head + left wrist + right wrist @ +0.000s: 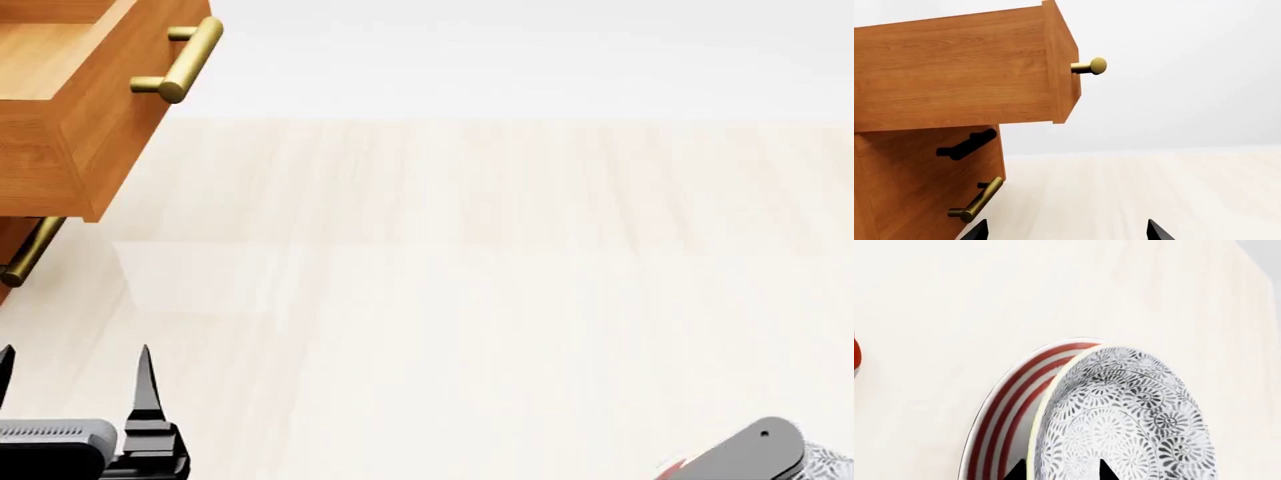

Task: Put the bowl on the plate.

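The bowl [1134, 420], grey-and-white floral with a pale rim, fills the right wrist view. Its near side overlaps the plate [997, 405], whose red rings show just beyond the bowl's rim. My right gripper [1062, 471] straddles that rim. One fingertip [1019, 472] is outside, over the plate side, and the other is inside the bowl. The jaws stand about half closed and seem to grip the bowl's wall. My left gripper [1067, 232] is wide open with nothing between its fingers. It shows low at the left in the head view [74, 385], facing the cabinet. The head view shows neither bowl nor plate clearly.
A wooden cabinet [927, 170] with brass handles stands close to the left gripper. Its upper drawer [80, 100] is pulled out above that gripper. A red object [856, 352] sits at the edge of the right wrist view. A grey link of the right arm [761, 450] shows at the bottom right.
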